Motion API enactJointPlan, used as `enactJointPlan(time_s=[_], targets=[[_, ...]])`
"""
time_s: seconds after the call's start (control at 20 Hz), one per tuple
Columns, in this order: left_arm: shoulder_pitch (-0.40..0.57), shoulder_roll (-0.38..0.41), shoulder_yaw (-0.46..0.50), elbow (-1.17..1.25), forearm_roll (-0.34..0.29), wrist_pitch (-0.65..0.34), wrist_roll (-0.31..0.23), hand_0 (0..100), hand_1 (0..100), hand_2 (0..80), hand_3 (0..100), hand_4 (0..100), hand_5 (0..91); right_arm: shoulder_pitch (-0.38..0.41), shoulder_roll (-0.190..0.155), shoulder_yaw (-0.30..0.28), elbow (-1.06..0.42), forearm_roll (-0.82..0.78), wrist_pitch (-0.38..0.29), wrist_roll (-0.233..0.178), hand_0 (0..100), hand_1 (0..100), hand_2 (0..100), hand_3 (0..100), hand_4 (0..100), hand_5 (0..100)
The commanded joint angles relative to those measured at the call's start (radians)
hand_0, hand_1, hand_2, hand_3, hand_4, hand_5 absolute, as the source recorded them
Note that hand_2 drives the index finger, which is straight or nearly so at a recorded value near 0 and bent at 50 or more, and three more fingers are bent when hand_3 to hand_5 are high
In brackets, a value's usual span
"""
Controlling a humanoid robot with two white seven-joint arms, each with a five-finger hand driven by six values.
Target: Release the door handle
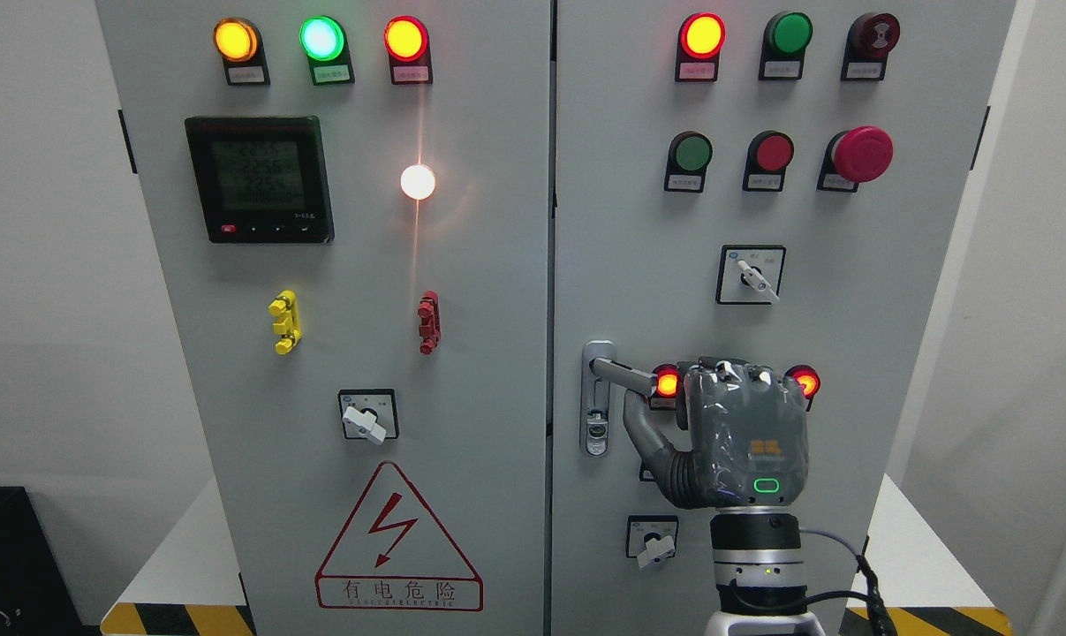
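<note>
Head view shows the grey metal control cabinet (462, 291) face on, its two doors shut along the centre seam. The right hand (744, 433), a dark grey robotic hand rising from the bottom edge right of the middle, is at the silver lever door handle (625, 375) on the right door, close to that door's left edge and a little below mid-height. Its fingers are curled over the lever's free end and the thumb reaches up beneath it, so the hand appears closed on the handle, though the knuckles hide the contact itself. The left hand does not show.

The step in hand looks like the letting-go itself, not yet done: the grip seems to be on. The next move calls for uncurling the fingers and dropping the thumb clear, then drawing the hand straight back from the door without nudging the red lit indicator lamps (667, 382) just beside it.

The lever's long axis runs nearly horizontal, tilting slightly down, pointing rightward from its upright silver lock plate (596, 433).
</note>
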Motion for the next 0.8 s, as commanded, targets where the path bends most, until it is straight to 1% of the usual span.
enactJointPlan(time_s=[0.0,0.5,0.65,0.75], targets=[[0.009,0.000,0.000,0.000,0.000,0.000,0.000,12,56,0.0,0,0,0.0,-0.001,-0.001,0.000,-0.005,0.000,0.000,0.000,46,43,93,100,100,100],[0.009,0.001,0.000,0.000,0.000,0.000,0.000,12,56,0.0,0,0,0.0,0.010,0.001,0.001,-0.005,-0.005,-0.002,-0.002,46,43,93,100,100,100],[0.009,0.000,0.000,0.000,0.000,0.000,0.000,12,56,0.0,0,0,0.0,0.019,0.001,0.006,-0.007,-0.005,-0.006,-0.012,47,42,93,100,100,100],[0.009,0.001,0.000,0.000,0.000,0.000,0.000,12,56,0.0,0,0,0.0,0.033,0.001,0.010,-0.008,-0.005,-0.006,-0.012,47,42,93,100,100,100]])
